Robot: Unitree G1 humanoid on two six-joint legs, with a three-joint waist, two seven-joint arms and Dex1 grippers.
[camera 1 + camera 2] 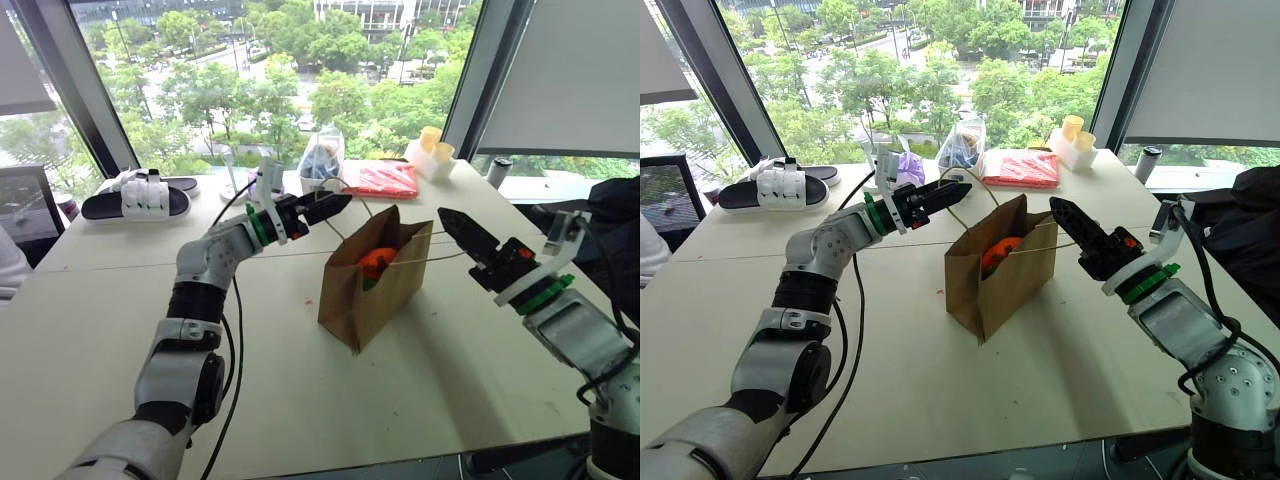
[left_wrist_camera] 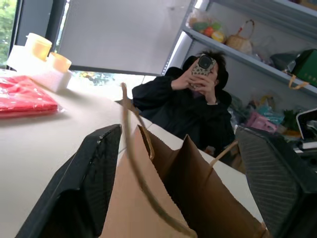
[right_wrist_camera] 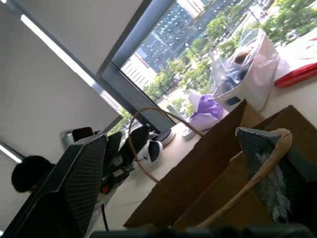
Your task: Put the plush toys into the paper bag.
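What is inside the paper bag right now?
An orange plush toy shows through the open top of the paper bag, with a sliver of green just below it. The bag's brown walls hide everything deeper, so the green thing cannot be identified.

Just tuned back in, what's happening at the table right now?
The paper bag stands open on the table, with the orange plush toy already inside and a bit of green showing beside it. The left gripper and the right gripper sit on either side of the bag's top, both with fingers open around the cord handles and holding nothing. A person sits at the right side of the table.
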